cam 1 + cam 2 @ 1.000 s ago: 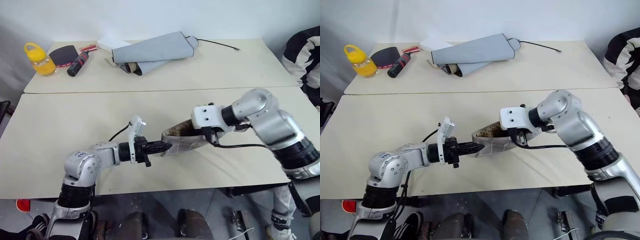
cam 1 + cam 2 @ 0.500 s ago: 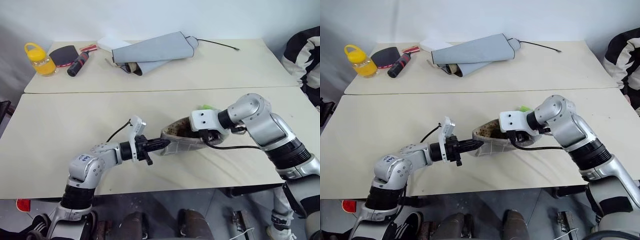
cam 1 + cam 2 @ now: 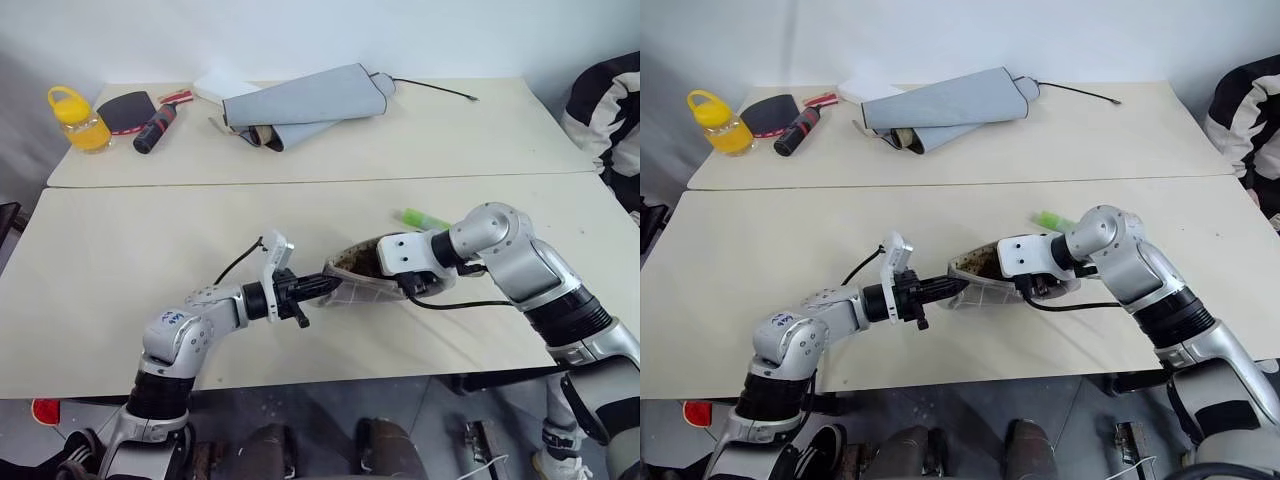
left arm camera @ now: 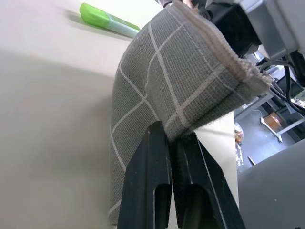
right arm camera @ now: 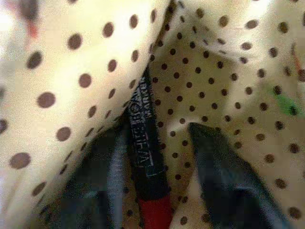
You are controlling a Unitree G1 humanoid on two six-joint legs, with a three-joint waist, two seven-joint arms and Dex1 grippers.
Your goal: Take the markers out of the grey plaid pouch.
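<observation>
The grey plaid pouch [image 3: 365, 290] lies on the near table with its mouth gaping. My left gripper [image 3: 325, 287] is shut on the pouch's edge and holds it up, seen close in the left wrist view [image 4: 174, 136]. My right gripper [image 5: 155, 136] reaches into the pouch, whose lining is cream with brown dots. Its fingers [image 5: 95, 181] stand apart around a dark marker with a red end [image 5: 148, 157], which lies against one finger. A marker with a green end [image 3: 425, 220] lies on the table just behind the pouch.
The far table carries a rolled grey fabric [image 3: 305, 105], a yellow bottle [image 3: 78, 118], a paddle [image 3: 125, 108], a black-and-red handle [image 3: 157, 125] and a thin cable [image 3: 440, 88]. A person's sleeve [image 3: 610, 110] shows at the right edge.
My right hand has sunk deeper into the pouch's mouth. The green-ended marker behind it, hidden before, now lies partly in view on the table. The left gripper keeps its hold.
</observation>
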